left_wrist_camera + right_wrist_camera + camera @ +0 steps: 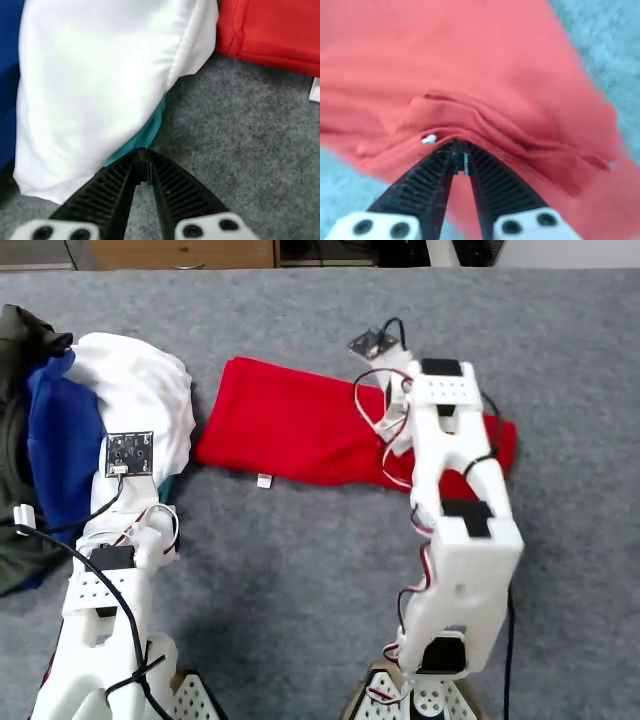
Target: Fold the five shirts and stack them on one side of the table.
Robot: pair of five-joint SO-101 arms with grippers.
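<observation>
A red shirt (290, 425) lies folded into a long strip across the middle of the grey table (300, 580). My right gripper (459, 152) is over its right part, fingers pinched shut on a puckered ridge of the red shirt (470, 60). At the left lies a pile: a white shirt (140, 390) on top, a blue shirt (60, 440) and a dark green one (15, 340) beside it. A teal shirt (145, 132) peeks out under the white shirt (100, 75). My left gripper (142, 157) is shut, with its tips at that teal edge.
A small white tag (264, 480) sticks out from the red shirt's near edge. Bare grey table lies between the two arm bases and to the far right. Wooden furniture (180, 252) stands beyond the table's far edge.
</observation>
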